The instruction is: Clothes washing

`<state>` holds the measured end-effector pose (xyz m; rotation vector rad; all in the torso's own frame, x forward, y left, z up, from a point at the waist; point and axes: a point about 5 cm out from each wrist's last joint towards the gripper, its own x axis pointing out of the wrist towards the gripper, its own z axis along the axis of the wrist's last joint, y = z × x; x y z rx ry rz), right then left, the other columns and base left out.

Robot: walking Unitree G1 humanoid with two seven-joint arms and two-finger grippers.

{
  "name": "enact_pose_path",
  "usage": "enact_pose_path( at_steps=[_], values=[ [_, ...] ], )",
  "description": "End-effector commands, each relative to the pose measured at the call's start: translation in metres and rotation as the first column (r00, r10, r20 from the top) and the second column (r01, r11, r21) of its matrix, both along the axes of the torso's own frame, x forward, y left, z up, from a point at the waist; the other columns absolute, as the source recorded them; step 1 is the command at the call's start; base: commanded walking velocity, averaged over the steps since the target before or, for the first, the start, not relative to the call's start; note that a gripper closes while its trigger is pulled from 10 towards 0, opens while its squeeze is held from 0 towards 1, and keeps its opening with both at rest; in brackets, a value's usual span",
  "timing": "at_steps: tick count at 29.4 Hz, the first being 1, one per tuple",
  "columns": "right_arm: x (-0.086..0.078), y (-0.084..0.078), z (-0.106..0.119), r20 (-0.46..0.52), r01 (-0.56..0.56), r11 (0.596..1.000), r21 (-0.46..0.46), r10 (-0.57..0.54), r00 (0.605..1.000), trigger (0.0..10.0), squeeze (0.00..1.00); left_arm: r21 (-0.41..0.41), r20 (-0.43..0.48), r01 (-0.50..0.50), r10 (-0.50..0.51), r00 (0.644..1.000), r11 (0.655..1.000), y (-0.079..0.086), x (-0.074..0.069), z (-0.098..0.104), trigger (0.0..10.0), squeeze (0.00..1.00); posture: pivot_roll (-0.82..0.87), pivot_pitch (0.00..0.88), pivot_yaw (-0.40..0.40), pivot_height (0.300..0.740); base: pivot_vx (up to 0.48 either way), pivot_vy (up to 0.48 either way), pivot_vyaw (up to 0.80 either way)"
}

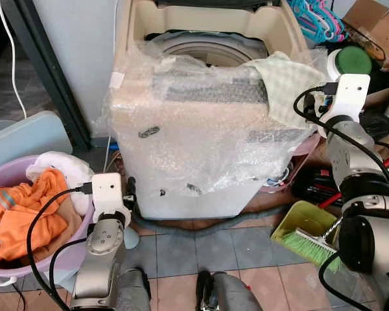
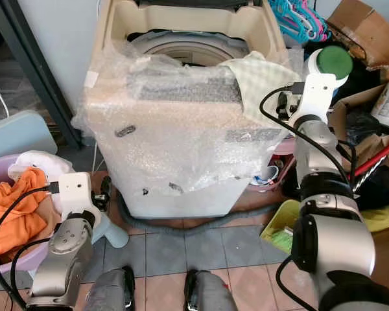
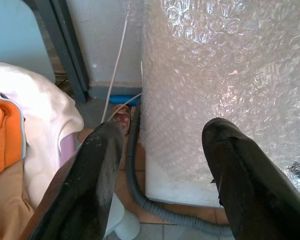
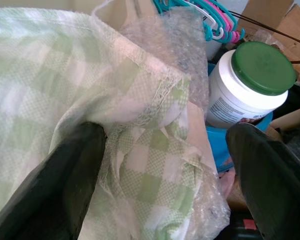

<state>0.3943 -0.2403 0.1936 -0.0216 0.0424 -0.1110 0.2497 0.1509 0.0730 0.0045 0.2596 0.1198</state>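
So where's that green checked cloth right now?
The checked cloth hangs over the washing machine's right front corner, beside the right gripper.

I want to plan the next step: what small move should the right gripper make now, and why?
Probably close the right gripper on the green checked cloth: its fingers are open, one already resting on the fabric, and the cloth still drapes over the washing machine rim instead of lying in the drum.
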Motion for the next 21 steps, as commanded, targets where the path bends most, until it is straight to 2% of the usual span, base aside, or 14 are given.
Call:
enact_pose_path(
  at_steps=[1,2,4,5,6,7,11,13,15,16,17,19,21],
  values=[
    [0.005,0.011,0.011,0.043,-0.063,0.997,0.047,0.061,0.997,10.0,1.00,0.001,-0.003,0.001,-0.001,1.000,1.000,0.000,-0.002,-0.001,10.0,0.00,0.07,0.114,-0.079,0.740,0.000,0.000,0.00],
    [0.006,0.013,0.013,0.052,-0.078,0.996,0.052,0.076,0.996,10.0,1.00,0.000,-0.003,-0.001,0.001,1.000,1.000,0.000,-0.002,-0.001,10.0,0.00,0.07,0.114,-0.079,0.740,0.000,0.000,0.00],
    [0.009,0.025,0.025,0.120,-0.160,0.978,0.134,0.145,0.982,10.0,1.00,-0.001,-0.003,-0.002,0.002,1.000,1.000,0.000,-0.002,-0.001,10.0,0.00,0.07,0.115,-0.080,0.740,0.000,0.000,0.00],
    [0.011,0.033,0.034,0.172,-0.219,0.960,0.174,0.190,0.967,10.0,1.00,-0.001,-0.004,-0.002,0.002,1.000,1.000,0.000,-0.002,-0.001,10.0,0.00,0.07,0.115,-0.080,0.740,0.000,0.000,0.00],
    [0.011,0.041,0.045,0.238,-0.300,0.926,0.230,0.245,0.940,10.0,1.00,-0.002,-0.004,-0.002,0.002,1.000,1.000,0.000,-0.002,-0.001,10.0,0.00,0.07,0.116,-0.080,0.740,0.000,0.000,0.00],
    [0.011,0.045,0.049,0.263,-0.334,0.908,0.252,0.268,0.927,10.0,1.00,-0.002,-0.003,-0.002,0.002,1.000,1.000,0.000,-0.002,-0.001,10.0,0.00,0.07,0.116,-0.080,0.740,0.000,0.000,0.00],
    [0.008,0.056,0.065,0.355,-0.459,0.855,0.242,0.363,0.862,10.0,1.00,-0.003,-0.005,-0.003,0.003,1.000,1.000,0.000,-0.003,-0.001,10.0,0.00,0.07,0.119,-0.079,0.740,0.000,0.000,0.00],
    [0.006,0.058,0.069,0.373,-0.472,0.858,0.204,0.377,0.848,10.0,1.00,-0.003,-0.005,-0.002,0.002,1.000,1.000,0.000,-0.003,-0.001,10.0,0.00,0.07,0.119,-0.078,0.740,0.000,0.000,0.00],
    [0.003,0.056,0.071,0.384,-0.424,0.903,0.073,0.367,0.847,10.0,1.00,-0.003,-0.004,0.000,0.000,1.000,1.000,0.000,-0.002,-0.001,10.0,0.00,0.06,0.120,-0.076,0.740,0.000,0.000,0.00],
    [0.003,0.056,0.071,0.384,-0.424,0.903,0.073,0.367,0.847,10.0,1.00,-0.003,-0.004,0.000,0.000,1.000,1.000,0.000,-0.002,-0.001,10.0,0.00,0.06,0.120,-0.076,0.740,0.000,0.000,0.00],
    [0.002,0.055,0.071,0.380,-0.390,0.921,0.008,0.358,0.853,10.0,1.00,-0.003,-0.003,0.001,-0.001,1.000,1.000,0.000,-0.002,-0.001,10.0,0.00,0.06,0.121,-0.075,0.740,0.000,0.000,0.00],
    [-0.001,0.051,0.072,0.376,-0.350,0.934,-0.074,0.351,0.857,10.0,1.00,-0.002,-0.002,0.003,-0.003,1.000,1.000,0.000,-0.002,-0.001,10.0,0.00,0.06,0.122,-0.075,0.740,0.000,0.000,0.00],
    [-0.006,0.047,0.074,0.390,-0.353,0.929,-0.110,0.367,0.845,10.0,1.00,-0.001,-0.001,0.001,-0.001,1.000,1.000,0.000,-0.002,-0.001,10.0,0.00,0.06,0.122,-0.074,0.740,0.000,0.000,0.00]
  ],
)
